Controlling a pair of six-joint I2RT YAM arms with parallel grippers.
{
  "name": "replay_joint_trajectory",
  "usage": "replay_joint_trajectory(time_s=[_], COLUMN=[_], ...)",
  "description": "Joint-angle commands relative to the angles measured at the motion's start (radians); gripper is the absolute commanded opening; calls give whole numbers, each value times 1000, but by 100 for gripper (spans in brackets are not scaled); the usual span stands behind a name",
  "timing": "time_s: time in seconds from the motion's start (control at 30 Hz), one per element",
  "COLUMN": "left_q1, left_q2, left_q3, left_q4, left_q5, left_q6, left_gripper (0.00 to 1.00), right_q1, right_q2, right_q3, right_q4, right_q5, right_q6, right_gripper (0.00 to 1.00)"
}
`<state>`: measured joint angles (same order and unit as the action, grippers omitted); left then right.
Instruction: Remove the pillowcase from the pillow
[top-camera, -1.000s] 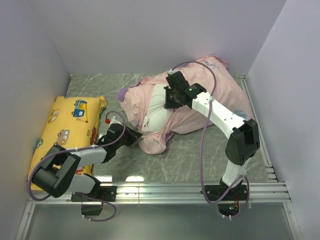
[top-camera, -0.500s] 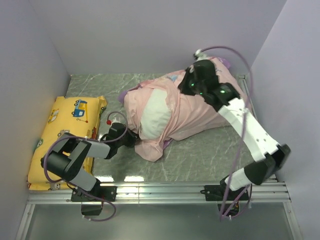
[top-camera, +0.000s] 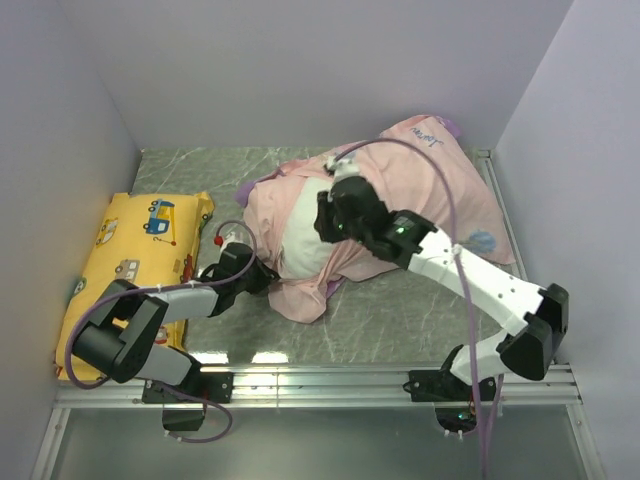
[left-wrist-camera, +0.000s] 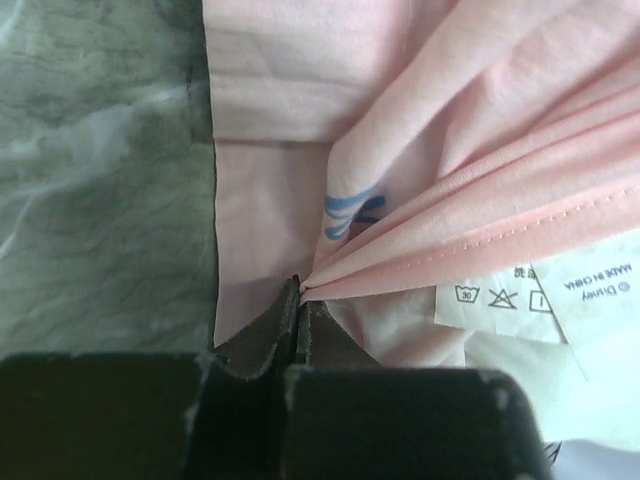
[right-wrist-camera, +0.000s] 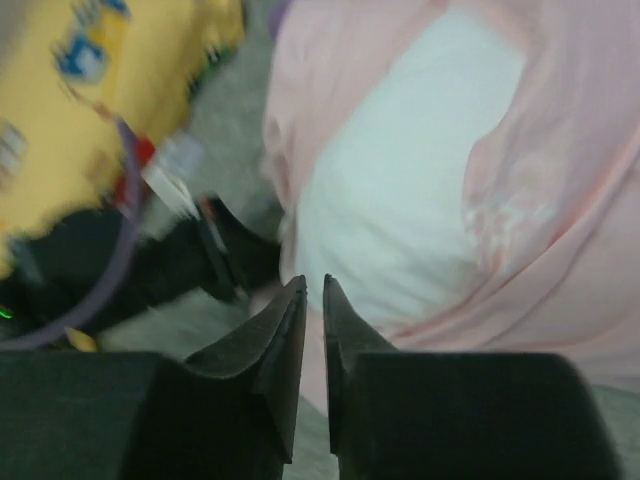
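Top external tally: one tabletop (top-camera: 400, 310), one pillowcase (top-camera: 440, 190), one pillow (top-camera: 300, 235), one yellow cushion (top-camera: 140, 250), two grippers.
Tabletop: grey-green marbled, walled on three sides.
Pillowcase: turned pale pink side out, heaped from mid-table to the far right corner, with a little purple print showing at its edges.
Pillow: plain white, inside the case, bare only through the opening that faces left.
Yellow cushion: vehicle print, lying flat along the left wall, apart from the pink heap.
Left gripper (top-camera: 262, 275): low on the tabletop at the case's near-left hem, jaws clamped on a gathered fold of the pillowcase.
Right gripper (top-camera: 325, 228): hangs over the exposed pillow, jaws almost together with a thin slit between them and nothing in it.
Care labels (left-wrist-camera: 500, 298): at least two white tags sewn at the hem, just right of the pinched fold.
Left wrist only: the labels' wash symbols and print, plus a blue mark on the fabric.
Right wrist only: a blurred look across the pillow to the left gripper and cushion beyond.
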<state>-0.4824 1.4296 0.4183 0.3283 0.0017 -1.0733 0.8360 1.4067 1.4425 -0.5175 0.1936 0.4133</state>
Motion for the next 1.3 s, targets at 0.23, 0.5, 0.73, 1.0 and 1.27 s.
replay_joint_trajectory(time_s=[0.23,0.5,0.73,1.0,1.27], left_q1=[-2,-4,-2,-4,-2], left_q2=[-40,-57,-86,-147,-227], left_q3=[1,-7,-18,4,-36], left_q4=[-137,-141,-156,-212,-261], left_q5=[-29,-31,-32,-46,-80], left_q6=[38,35,38,70,69], left_gripper=[0,0,1,1,1], right_q1=[195,195,140,-58,-334], right_q2=[210,454,578,421,193], right_q3=[-16,74,133,17,-137], right_q4=[54,-59,-90,75,381], right_q5=[225,347,258,-185,-507], right_q6=[-65,5,1,28,283], right_gripper=[68,79,49,0,0])
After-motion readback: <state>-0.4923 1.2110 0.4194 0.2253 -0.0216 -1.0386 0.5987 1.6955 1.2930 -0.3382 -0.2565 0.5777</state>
